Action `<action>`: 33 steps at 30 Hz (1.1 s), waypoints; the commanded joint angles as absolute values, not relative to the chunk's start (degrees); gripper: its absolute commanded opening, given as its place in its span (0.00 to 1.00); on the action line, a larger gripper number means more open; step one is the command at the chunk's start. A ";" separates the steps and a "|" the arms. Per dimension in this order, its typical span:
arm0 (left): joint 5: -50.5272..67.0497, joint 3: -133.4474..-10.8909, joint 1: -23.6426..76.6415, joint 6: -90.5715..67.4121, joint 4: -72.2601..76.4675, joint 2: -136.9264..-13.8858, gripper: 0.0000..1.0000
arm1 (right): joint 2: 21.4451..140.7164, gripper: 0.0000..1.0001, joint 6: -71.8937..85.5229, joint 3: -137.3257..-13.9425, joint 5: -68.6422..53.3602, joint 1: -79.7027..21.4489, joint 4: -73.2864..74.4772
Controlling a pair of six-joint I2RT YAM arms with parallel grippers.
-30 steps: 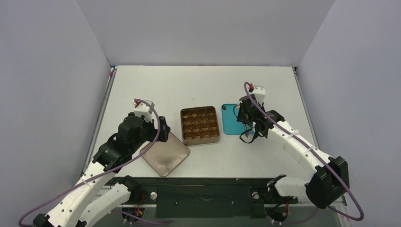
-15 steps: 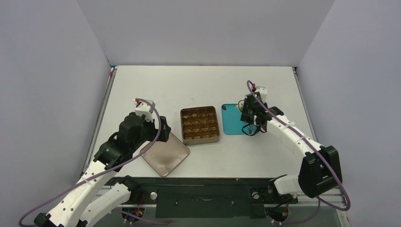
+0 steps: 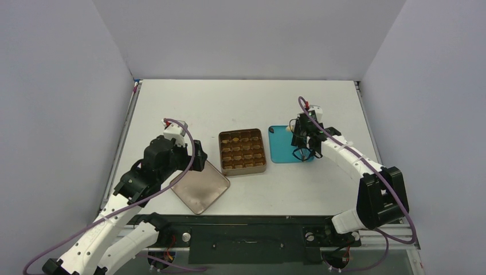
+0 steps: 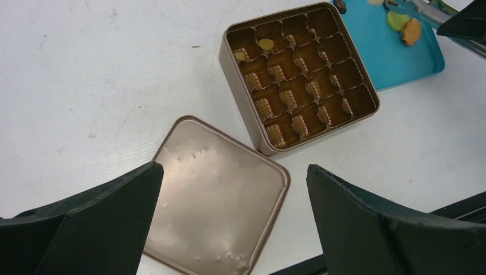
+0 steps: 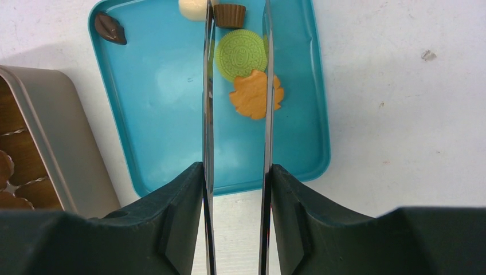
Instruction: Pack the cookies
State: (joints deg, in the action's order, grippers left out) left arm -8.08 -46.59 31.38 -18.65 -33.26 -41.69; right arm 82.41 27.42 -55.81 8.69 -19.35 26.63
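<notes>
Several cookies lie on a teal tray (image 5: pixel 166 114): a green round one (image 5: pixel 241 54), an orange one (image 5: pixel 256 94), a brown cup (image 5: pixel 229 15), a pale one (image 5: pixel 192 8) and a dark one (image 5: pixel 110 28). My right gripper (image 5: pixel 236 172) is shut on long metal tweezers (image 5: pixel 208 86). Their arms stand apart above the green cookie and the brown cup. The gold tin (image 3: pixel 243 171) is open, with one yellow cookie (image 4: pixel 266 43) in a back compartment. My left gripper (image 4: pixel 234 169) is open and empty above the tin's lid (image 4: pixel 218 200).
The lid (image 3: pixel 200 186) lies left of the tin near the table's front edge. The tray (image 3: pixel 281 150) sits right of the tin, close to it. Grey walls stand round the white table.
My right gripper has come down over the tray with the tweezers and its forearm has drawn closer. The left arm has not moved.
</notes>
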 commanded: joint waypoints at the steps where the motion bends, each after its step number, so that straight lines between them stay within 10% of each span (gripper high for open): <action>1: -7.08 -47.20 31.03 -18.54 -30.55 -41.40 0.97 | 83.32 0.41 26.78 -57.81 8.15 -18.81 23.35; 33: -7.84 -47.11 30.94 -18.71 -30.97 -40.67 0.97 | 74.75 0.18 28.86 -62.25 12.80 -27.50 27.94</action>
